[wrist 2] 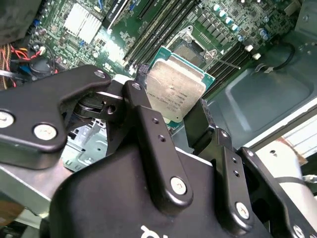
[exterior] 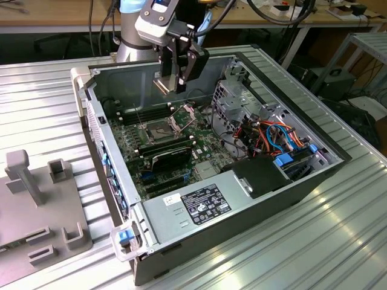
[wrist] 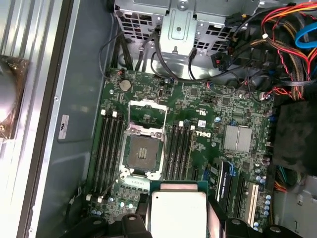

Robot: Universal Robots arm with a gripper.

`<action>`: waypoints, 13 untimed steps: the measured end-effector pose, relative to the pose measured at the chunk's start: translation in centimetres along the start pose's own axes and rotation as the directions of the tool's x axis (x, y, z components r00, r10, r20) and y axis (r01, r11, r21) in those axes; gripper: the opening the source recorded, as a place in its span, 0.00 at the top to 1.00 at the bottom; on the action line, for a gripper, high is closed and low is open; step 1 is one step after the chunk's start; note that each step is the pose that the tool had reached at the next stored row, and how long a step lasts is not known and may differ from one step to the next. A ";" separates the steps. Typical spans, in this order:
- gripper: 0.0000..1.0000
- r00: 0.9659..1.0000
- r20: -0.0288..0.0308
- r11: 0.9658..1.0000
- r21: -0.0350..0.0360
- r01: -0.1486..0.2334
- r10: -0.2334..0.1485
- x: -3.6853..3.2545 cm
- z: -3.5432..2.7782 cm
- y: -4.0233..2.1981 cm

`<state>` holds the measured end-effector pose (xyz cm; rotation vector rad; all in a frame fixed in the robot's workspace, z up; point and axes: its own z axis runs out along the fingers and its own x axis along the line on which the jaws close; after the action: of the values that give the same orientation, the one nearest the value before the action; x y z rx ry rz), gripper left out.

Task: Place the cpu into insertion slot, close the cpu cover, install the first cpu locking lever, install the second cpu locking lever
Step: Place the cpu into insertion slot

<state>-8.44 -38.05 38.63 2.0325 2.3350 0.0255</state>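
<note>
Black gripper with silver screws on a silver-grey arm.

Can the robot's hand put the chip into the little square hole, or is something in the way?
Probably yes. The hand holds the chip above the board; the cover is flipped open and the socket looks bare.

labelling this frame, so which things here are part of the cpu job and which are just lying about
In the job: end effector holding the cpu, empty insertion slot, open cpu cover.
Just there: memory slots, coloured cables, grey fixture on the exterior view's left.
</note>
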 end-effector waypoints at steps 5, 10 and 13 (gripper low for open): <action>0.45 1.000 0.000 1.000 0.000 -0.008 0.008 0.33 0.10 0.03; 0.45 1.000 0.002 1.000 0.000 -0.018 0.018 0.90 0.18 0.12; 0.45 0.998 0.004 0.998 0.002 -0.062 0.062 0.94 0.21 0.13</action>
<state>-8.42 -37.11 38.40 2.1034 2.2699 0.0220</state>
